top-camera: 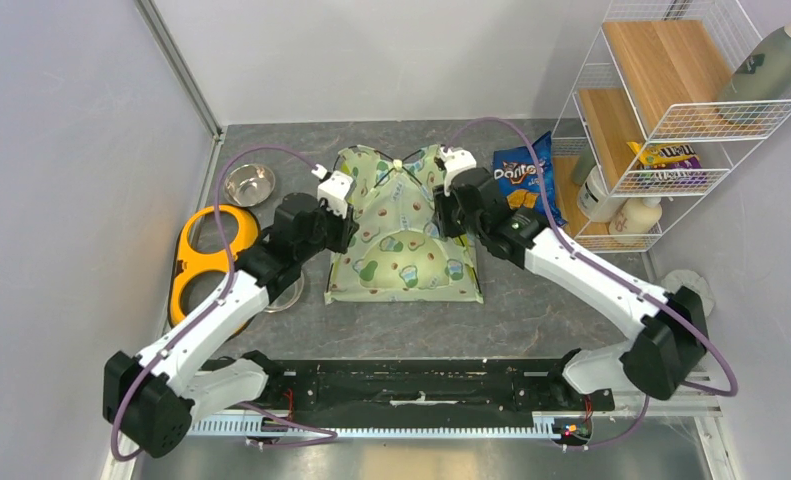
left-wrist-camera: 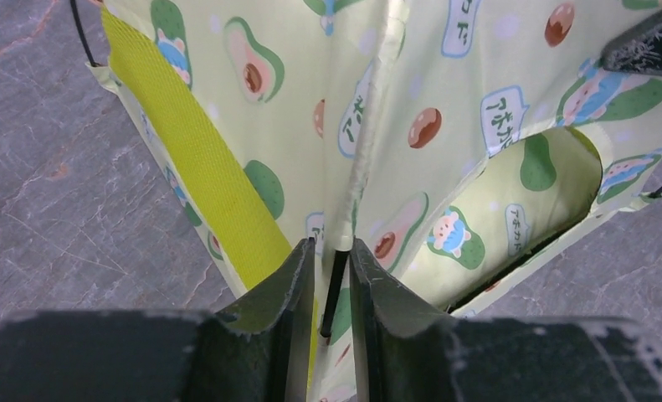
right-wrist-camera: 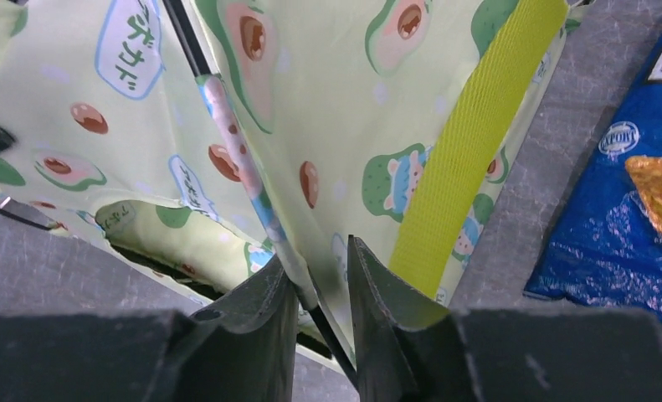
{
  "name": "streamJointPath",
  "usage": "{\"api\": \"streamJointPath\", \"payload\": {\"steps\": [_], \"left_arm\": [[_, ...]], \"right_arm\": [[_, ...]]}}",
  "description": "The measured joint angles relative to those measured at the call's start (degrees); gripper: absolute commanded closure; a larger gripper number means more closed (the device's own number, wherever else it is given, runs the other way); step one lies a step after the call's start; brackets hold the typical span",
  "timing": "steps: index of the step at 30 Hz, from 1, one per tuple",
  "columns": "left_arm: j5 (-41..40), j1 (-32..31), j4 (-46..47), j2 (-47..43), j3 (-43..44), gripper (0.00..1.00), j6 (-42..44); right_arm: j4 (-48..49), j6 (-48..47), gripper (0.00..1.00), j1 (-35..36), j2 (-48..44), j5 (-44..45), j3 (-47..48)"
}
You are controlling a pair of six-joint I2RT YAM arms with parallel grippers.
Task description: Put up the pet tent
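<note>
The pet tent (top-camera: 401,225) stands partly raised in the middle of the table, its peak toward the back. My left gripper (top-camera: 343,212) is at the tent's left side and my right gripper (top-camera: 449,205) at its right side. In the left wrist view the left gripper (left-wrist-camera: 333,243) is part open around a thin black pole (left-wrist-camera: 336,289) where it leaves its fabric sleeve, beside a lime panel (left-wrist-camera: 197,167). In the right wrist view the right gripper (right-wrist-camera: 320,251) is part open around a sleeved black pole (right-wrist-camera: 331,339) and tent fabric (right-wrist-camera: 327,109).
A steel bowl (top-camera: 249,183) and a yellow double feeder (top-camera: 206,255) lie left of the tent. A blue Doritos bag (top-camera: 524,180) lies close to its right, also in the right wrist view (right-wrist-camera: 628,193). A white wire rack (top-camera: 661,110) stands at the back right.
</note>
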Motion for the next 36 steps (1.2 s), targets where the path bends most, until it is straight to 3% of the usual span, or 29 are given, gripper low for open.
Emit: {"api": "streamJointPath", "payload": {"steps": [7,12,15,18,21,25,31,36], "left_arm": [[-1.6,0.6,0.7,13.0,8.7,0.76,0.0],[-0.9,3.9,0.7,22.9,17.4,0.76,0.9],[0.5,6.0,0.6,27.1,21.7,0.70,1.1],[1.7,6.7,0.1,28.6,24.0,0.50,1.2],[2.9,6.5,0.0,27.7,24.6,0.32,1.3],[3.1,6.5,-2.1,22.9,24.3,0.21,1.5],[-0.5,6.5,-5.2,8.3,21.5,0.24,0.1],[-8.1,6.7,-13.4,2.2,20.1,0.28,-7.8]], "right_arm": [[1.4,0.0,0.71,-3.1,9.8,0.0,8.2],[1.0,0.4,0.68,-5.4,17.8,0.5,16.2],[0.6,1.5,0.51,-6.3,21.6,1.5,20.8],[-0.4,2.8,0.30,-6.5,22.3,2.2,22.1],[-1.7,3.3,0.20,-6.4,21.3,2.3,22.1],[-4.1,3.1,0.15,-6.2,16.6,1.2,21.6],[-6.8,3.1,0.16,-6.3,3.6,0.2,20.4],[-8.8,4.5,0.17,-6.3,-2.8,0.7,20.4]]}}
